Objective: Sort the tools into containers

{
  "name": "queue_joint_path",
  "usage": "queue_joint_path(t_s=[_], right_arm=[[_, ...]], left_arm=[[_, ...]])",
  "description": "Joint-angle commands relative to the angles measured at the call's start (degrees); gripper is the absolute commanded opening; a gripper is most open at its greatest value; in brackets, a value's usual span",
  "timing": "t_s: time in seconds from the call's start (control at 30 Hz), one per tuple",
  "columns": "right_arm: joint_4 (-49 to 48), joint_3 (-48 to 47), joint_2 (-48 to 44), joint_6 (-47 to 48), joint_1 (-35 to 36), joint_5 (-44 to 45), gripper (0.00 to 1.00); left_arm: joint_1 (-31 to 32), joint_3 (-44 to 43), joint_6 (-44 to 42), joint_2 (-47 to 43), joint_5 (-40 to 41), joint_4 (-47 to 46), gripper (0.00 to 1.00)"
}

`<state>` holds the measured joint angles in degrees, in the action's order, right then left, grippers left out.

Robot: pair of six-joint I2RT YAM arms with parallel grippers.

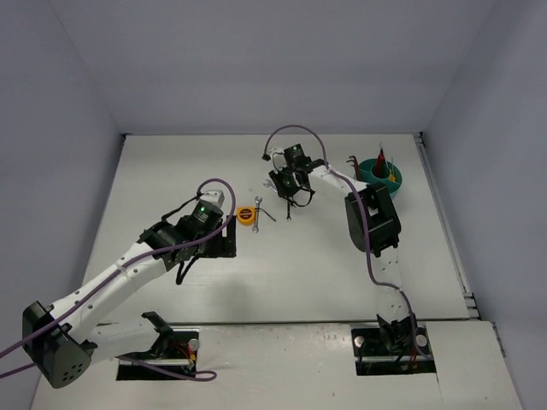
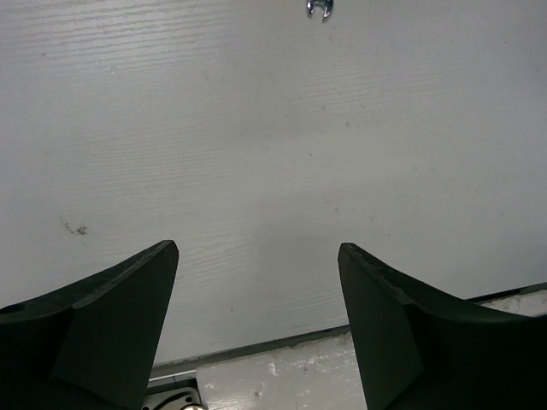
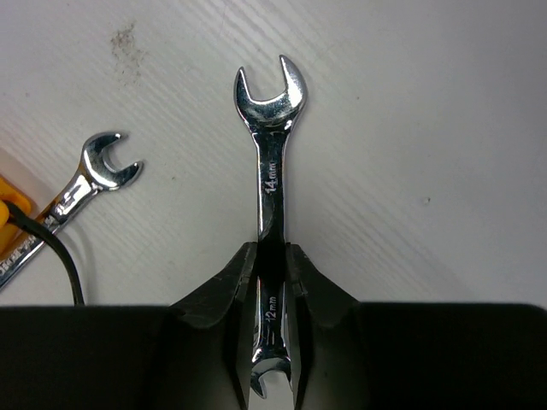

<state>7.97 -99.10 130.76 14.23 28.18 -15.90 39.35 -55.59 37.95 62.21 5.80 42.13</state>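
Note:
In the right wrist view my right gripper (image 3: 272,252) is shut on the shank of a silver wrench (image 3: 270,128) that lies flat on the table, its open end pointing away. A second silver wrench (image 3: 94,175) lies to its left, beside the yellow tape measure (image 3: 7,213) and a thin black cord (image 3: 53,248). From above, the right gripper (image 1: 291,195) sits mid-table, with the tape measure (image 1: 246,214) left of it. The teal cup (image 1: 398,181) at the back right holds a red-handled tool (image 1: 380,158) and an orange screwdriver (image 1: 391,175). My left gripper (image 2: 258,252) is open over bare table.
A small reddish tool (image 1: 352,161) lies just left of the cup. The left arm (image 1: 128,273) stretches diagonally across the near left. White walls close the table at the back and both sides. A wrench tip (image 2: 319,8) shows at the top of the left wrist view.

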Motion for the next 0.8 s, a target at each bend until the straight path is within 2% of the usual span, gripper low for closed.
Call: queue_joint_path(t_s=[0.0, 0.23, 0.47, 0.63, 0.77], right_arm=[[3.72, 7.69, -5.67, -2.18, 0.9, 3.03, 0.07], [3.45, 23.39, -14.91, -8.81, 1.57, 9.21, 0.02], [3.5, 32.37, -21.46, -13.52, 2.28, 10.62, 0.04], [3.55, 33.52, -22.12, -14.23, 2.5, 11.24, 0.12], [3.69, 30.66, -21.25, -17.3, 2.5, 12.9, 0.31]], left_arm=[[-0.31, -1.77, 0.5, 1.36, -0.18, -1.87, 0.73], [-0.24, -2.34, 0.45, 4.24, -2.03, -4.83, 0.73], [-0.15, -3.2, 0.24, 7.48, -4.17, -7.28, 0.73], [-0.07, -3.82, -0.25, 8.37, -4.49, -7.68, 0.73], [-0.09, -4.24, -0.51, 8.85, -4.73, -7.76, 0.73]])
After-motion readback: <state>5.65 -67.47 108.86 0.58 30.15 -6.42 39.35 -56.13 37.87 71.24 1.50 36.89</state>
